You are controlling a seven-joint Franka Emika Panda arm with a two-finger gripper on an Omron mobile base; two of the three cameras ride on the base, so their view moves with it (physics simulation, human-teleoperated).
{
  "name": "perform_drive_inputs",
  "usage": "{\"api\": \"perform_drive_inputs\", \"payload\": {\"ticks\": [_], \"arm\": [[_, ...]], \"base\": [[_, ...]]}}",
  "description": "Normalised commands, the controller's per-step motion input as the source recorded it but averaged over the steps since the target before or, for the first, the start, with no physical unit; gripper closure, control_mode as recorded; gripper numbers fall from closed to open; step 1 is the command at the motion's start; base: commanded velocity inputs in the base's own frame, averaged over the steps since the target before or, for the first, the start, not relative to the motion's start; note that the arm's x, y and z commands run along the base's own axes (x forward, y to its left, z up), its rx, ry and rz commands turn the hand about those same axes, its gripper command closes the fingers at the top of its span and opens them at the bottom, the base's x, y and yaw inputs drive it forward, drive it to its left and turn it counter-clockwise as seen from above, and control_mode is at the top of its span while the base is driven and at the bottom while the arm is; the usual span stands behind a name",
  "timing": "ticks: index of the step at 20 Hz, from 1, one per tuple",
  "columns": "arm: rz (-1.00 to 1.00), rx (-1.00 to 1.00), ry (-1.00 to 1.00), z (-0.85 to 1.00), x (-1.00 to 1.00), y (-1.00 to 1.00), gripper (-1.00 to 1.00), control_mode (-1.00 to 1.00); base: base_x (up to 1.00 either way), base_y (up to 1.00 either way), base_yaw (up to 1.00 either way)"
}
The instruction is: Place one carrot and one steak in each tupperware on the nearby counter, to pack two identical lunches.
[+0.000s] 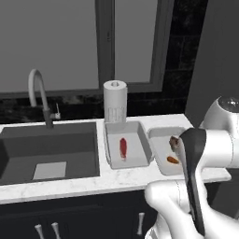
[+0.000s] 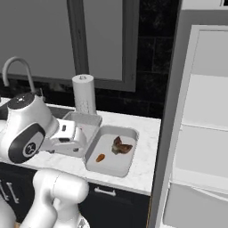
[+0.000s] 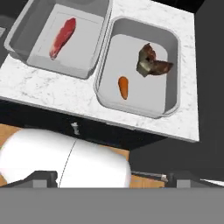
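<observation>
Gripper point(image 3: 112, 177) spread wide and empty, red steak point(image 3: 62, 37) plain from hand view, arm-hidden from right base

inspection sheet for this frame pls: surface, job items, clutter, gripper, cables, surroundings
Surface: white marble counter over dark cabinets; no spills seen.
Job's things: left tupperware holds the red steak alone. Right tupperware holds the brown steak and one carrot, lying apart. Second carrot: not seen.
Clutter: paper towel roll upright behind the left tupperware.
Gripper: open, holding nothing, drawn back above the counter's front edge.
Cables: nothing seen.
Surroundings: dark sink with grey faucet to the left; window behind; tall pale unit to the right.
</observation>
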Motion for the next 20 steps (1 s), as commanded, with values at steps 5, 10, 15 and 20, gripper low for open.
{"api": "perform_drive_inputs", "payload": {"ticks": [5, 10, 15, 20], "arm": [[0.0, 0.0, 0.0, 0.0, 0.0, 0.0, -1.0, 1.0], [0.0, 0.0, 0.0, 0.0, 0.0, 0.0, -1.0, 1.0], [0.0, 0.0, 0.0, 0.0, 0.0, 0.0, -1.0, 1.0], [0.0, 0.0, 0.0, 0.0, 0.0, 0.0, -1.0, 1.0]], "base": [[-1.0, -0.3, -0.02], [-1.0, -0.85, -0.12], [-0.27, -1.0, -0.13], [0.5, -0.89, -0.08]]}}
